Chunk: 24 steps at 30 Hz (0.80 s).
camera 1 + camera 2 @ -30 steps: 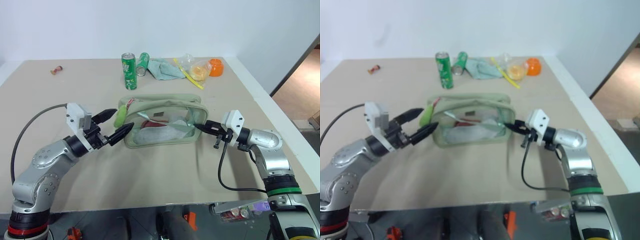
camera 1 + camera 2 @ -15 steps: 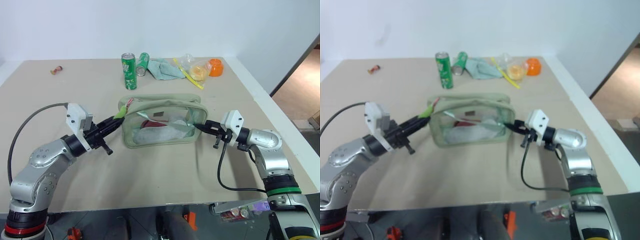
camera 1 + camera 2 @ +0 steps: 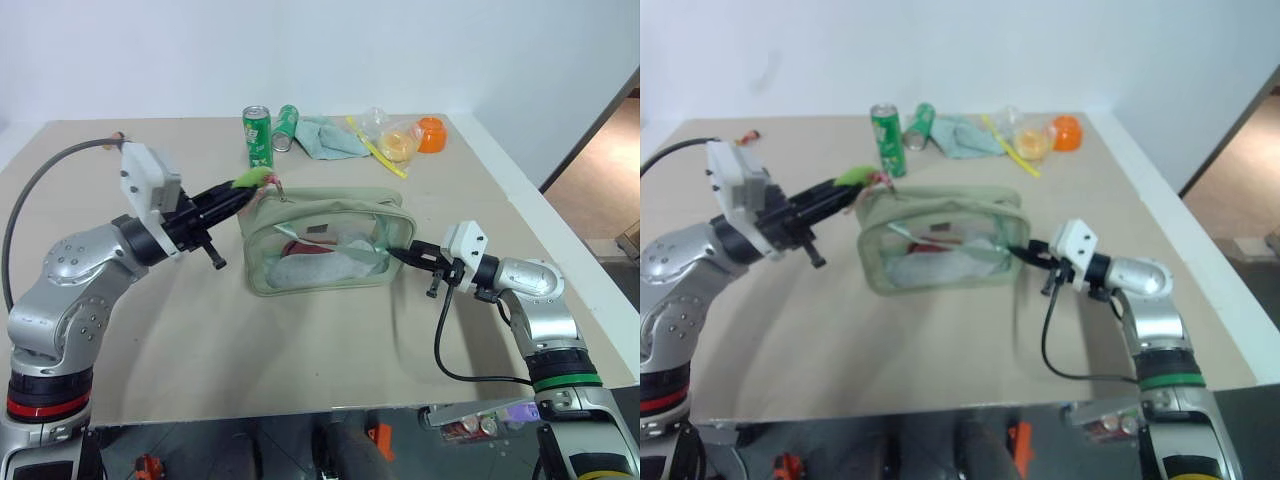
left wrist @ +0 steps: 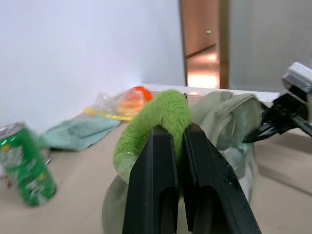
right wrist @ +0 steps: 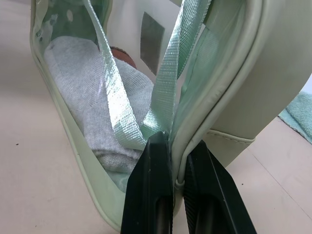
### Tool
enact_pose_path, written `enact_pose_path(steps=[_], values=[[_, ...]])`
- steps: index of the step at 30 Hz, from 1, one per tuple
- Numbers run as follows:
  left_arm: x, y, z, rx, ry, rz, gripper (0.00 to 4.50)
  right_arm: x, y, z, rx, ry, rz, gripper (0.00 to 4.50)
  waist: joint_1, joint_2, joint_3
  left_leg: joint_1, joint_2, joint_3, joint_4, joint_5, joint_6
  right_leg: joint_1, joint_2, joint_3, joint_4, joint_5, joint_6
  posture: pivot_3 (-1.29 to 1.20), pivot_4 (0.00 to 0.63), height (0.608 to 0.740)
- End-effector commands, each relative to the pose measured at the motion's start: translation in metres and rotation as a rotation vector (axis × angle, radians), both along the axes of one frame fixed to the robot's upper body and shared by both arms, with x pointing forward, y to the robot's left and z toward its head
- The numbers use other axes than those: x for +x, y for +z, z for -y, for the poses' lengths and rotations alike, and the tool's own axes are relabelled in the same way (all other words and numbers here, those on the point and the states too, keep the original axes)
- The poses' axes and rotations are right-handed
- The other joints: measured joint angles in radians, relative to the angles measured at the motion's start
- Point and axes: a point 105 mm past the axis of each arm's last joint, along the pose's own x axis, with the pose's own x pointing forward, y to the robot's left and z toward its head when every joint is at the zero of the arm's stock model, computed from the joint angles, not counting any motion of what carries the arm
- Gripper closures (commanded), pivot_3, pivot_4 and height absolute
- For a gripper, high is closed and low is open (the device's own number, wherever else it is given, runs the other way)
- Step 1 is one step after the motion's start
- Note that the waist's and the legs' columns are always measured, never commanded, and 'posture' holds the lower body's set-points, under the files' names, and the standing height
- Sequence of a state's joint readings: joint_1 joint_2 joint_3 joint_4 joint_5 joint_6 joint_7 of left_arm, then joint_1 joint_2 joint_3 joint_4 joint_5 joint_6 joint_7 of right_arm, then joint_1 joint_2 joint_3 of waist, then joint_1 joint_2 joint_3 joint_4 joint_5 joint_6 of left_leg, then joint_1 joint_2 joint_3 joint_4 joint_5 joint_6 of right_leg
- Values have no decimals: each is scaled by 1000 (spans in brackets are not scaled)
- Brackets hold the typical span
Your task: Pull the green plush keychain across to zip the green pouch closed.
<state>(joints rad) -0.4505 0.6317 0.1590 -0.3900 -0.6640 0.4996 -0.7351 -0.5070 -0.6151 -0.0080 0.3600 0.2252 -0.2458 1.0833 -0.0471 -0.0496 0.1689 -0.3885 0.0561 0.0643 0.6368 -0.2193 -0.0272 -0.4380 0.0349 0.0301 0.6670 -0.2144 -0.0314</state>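
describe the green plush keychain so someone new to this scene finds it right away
Start at the pale green pouch in the middle of the table. At its end on the robot's left, the left gripper is shut on the green plush keychain, just above the pouch's top corner. It is a small, fuzzy, bright lime ring, unlike the smooth green soda cans farther back.

The left arm reaches in from the robot's left, elbow bent and forearm raised, its left gripper [image 3: 243, 187] pointing forward and toward the right with both black fingers [image 4: 151, 180] pressed tight together. The right arm stretches low across from the robot's right, wrist angled inward, its right gripper [image 3: 400, 254] aimed to the left, fingers [image 5: 146, 195] drawn close, a narrow slit between them
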Motion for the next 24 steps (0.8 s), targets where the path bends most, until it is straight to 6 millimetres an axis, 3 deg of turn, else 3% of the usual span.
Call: enact_pose_path(steps=[1,10,16,24], values=[[-2,5,14,69,-82,46,4458,0,9,-1,-11,5,43,4500,0,0,0,0,0,0,0,0,0,0,0,0,0,0,0,0,150,740],[14,15,30,132,-133,82,4458,-1,9,0,-12,-9,41,4500,1,0,0,-1,0,1,0,1,-1,0,0,-1,0,0,0,0,150,740],[9,8,38,180,-217,46,4458,-2,8,1,-11,-11,39,4500,0,0,0,-1,0,0,0,1,-1,0,0,0,0,0,0,0,150,740],[9,12,31,189,-193,51,1747,-1,8,-1,-12,-3,39,4500,0,0,0,-1,0,0,0,1,-2,0,0,0,0,1,1,0,150,740]])
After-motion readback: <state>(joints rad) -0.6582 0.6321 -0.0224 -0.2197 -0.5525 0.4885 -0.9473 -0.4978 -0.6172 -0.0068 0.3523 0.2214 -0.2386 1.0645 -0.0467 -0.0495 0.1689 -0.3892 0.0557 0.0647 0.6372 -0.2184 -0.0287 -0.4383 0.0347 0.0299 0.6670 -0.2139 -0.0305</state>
